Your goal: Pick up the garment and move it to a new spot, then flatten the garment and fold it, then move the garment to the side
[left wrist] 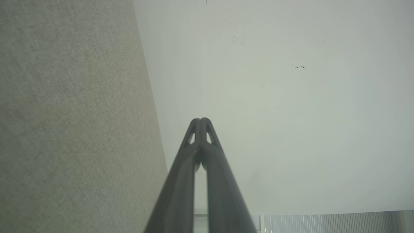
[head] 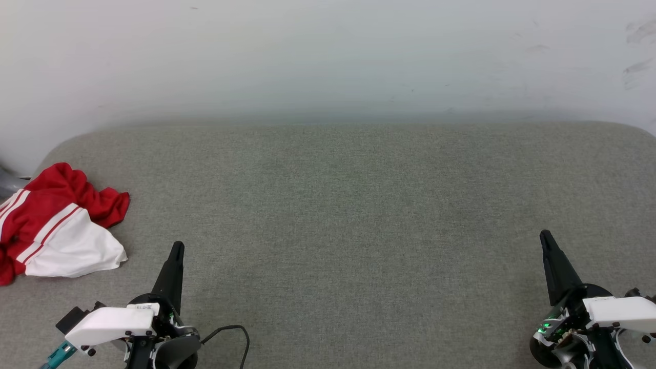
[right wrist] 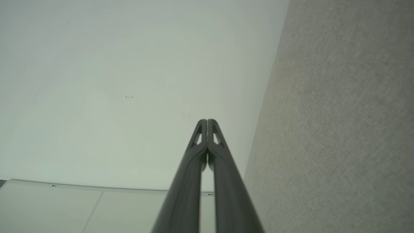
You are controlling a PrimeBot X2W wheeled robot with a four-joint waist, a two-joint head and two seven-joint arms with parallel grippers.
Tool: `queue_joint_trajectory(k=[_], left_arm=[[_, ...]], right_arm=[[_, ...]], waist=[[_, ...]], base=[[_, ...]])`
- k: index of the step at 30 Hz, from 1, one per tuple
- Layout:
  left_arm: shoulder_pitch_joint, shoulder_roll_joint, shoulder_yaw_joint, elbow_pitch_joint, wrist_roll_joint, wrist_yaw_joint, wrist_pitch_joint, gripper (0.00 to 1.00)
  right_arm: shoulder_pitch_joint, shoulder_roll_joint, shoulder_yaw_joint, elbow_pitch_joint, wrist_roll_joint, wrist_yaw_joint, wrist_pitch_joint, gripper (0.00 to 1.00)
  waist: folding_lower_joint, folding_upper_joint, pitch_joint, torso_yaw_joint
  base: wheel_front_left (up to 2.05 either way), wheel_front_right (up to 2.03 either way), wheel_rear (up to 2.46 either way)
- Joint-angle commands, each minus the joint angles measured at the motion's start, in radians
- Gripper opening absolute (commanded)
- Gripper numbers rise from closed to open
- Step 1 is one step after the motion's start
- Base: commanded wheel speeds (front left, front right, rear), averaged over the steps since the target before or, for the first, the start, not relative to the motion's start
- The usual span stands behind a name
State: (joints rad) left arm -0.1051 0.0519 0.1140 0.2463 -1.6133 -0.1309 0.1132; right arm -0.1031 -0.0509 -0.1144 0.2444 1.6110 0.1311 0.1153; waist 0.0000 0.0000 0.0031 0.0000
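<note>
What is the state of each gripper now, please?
Left gripper: jaws closed, holding nothing.
Right gripper: jaws closed, holding nothing.

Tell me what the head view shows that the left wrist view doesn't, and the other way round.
Head view's own: the crumpled red-and-white garment lying at the left edge of the grey fabric surface, the shut right end effector, and a black cable by the left arm. Left wrist view's own: a close look along the left end effector, its two fingers pressed together at the tips, plus a pale ribbed strip at the bottom edge. Shared: the left end effector, the grey fabric surface and the white wall behind it.
</note>
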Motion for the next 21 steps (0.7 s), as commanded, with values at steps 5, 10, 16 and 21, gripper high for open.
queue_joint_trajectory(k=[5,10,16,21], left_arm=[[-0.008,-0.002,0.004,0.000,0.003,-0.003,0.005,0.00],[-0.008,-0.002,0.004,0.000,0.003,-0.003,0.005,0.00],[-0.008,-0.002,0.004,0.000,0.003,-0.003,0.005,0.00],[-0.008,-0.002,0.004,0.000,0.003,-0.003,0.005,0.00]], right_arm=[[-0.011,0.004,0.000,0.001,0.004,-0.001,0.000,0.00],[-0.011,0.004,0.000,0.001,0.004,-0.001,0.000,0.00],[-0.011,0.004,0.000,0.001,0.004,-0.001,0.000,0.00],[-0.011,0.004,0.000,0.001,0.004,-0.001,0.000,0.00]], waist=[[0.0000,0.0000,0.000,0.000],[0.0000,0.0000,0.000,0.000],[0.0000,0.0000,0.000,0.000],[0.0000,0.0000,0.000,0.000]], base=[[0.00,0.00,0.00],[0.00,0.00,0.00],[0.00,0.00,0.00],[0.00,0.00,0.00]])
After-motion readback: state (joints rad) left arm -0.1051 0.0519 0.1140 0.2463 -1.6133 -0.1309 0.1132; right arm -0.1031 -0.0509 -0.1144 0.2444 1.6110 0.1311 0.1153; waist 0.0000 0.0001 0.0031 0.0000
